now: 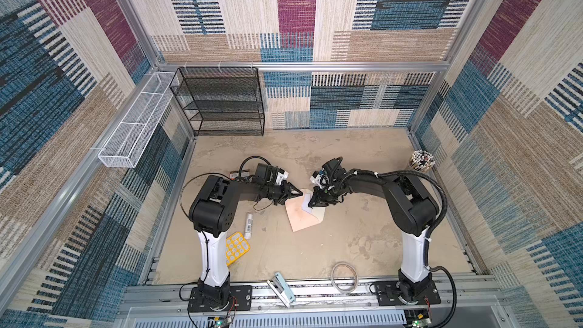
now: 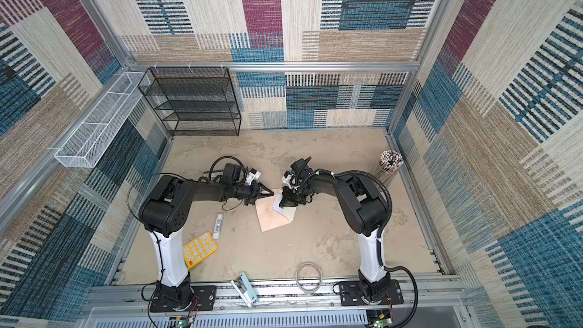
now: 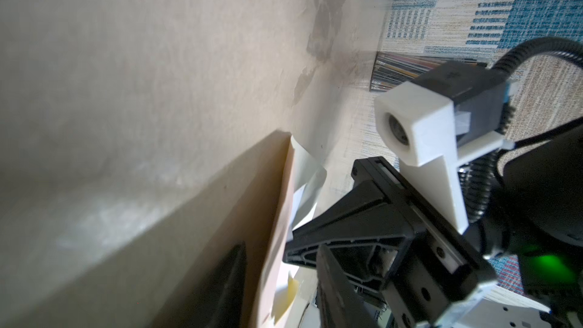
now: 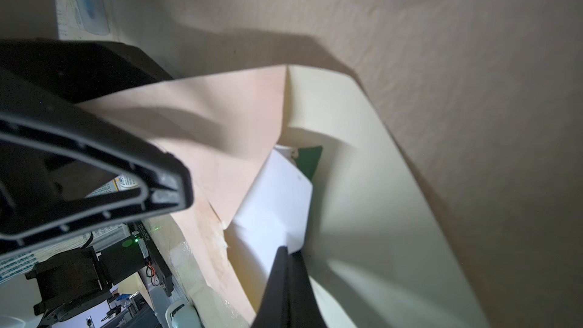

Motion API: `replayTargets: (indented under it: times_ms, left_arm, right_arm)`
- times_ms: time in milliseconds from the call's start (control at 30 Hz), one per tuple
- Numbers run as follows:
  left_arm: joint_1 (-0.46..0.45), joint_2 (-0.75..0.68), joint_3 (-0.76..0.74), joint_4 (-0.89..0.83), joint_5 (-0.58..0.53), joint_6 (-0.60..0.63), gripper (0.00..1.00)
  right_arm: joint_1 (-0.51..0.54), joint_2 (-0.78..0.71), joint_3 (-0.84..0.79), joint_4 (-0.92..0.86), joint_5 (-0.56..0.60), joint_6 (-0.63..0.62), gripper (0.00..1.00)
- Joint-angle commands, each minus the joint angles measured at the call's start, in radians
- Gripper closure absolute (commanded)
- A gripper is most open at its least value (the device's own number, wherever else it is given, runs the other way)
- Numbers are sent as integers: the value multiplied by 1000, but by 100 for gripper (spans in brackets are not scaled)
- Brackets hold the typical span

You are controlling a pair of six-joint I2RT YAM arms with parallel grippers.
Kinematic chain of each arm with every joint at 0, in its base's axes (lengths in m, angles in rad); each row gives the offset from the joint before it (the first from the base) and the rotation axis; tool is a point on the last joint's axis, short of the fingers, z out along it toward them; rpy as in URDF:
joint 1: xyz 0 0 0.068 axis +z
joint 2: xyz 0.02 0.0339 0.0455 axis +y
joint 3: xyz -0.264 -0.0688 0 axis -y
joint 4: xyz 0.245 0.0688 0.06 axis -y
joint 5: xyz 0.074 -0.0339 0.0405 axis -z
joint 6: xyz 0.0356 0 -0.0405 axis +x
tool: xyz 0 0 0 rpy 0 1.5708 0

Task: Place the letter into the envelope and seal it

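Letter (image 4: 274,203) is sitting half inside envelope (image 1: 301,216), just ahead of right gripper (image 1: 311,205), which I am clamping on its tail to push, while I am holding left gripper (image 1: 294,195) half-parted astride the envelope's edge, probably to steady the mouth.

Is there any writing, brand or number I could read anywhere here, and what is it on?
Nothing reads clearly.
White tube: barcode label, too small.
Yellow calculator: key markings, too small.
Printed strip by a green light, right wrist view: characters too blurred.
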Motion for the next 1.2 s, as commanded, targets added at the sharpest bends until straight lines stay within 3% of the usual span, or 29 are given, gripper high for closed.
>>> replayTargets:
  times_ms: [0,100,167,433,800,1167]
  left_arm:
    - [4,3,6,-38,-27,11,55]
    - [13,-19,11,-87,-48,43,48]
    - [20,-43,23,-151,-70,85,43]
    - [32,-138,85,-354,-159,199,28]
    - [50,-314,41,-549,-292,272,28]
    - [68,-393,-63,-574,-271,257,32]
  right_arm:
    - [1,0,15,-8,44,-8,96]
    - [-1,-19,30,-46,99,-20,92]
    - [-1,-35,36,-69,139,-27,83]
    - [-1,-109,34,-101,181,-26,67]
    - [-76,-216,18,-155,273,-52,59]
    - [-96,-133,8,-117,230,-83,53]
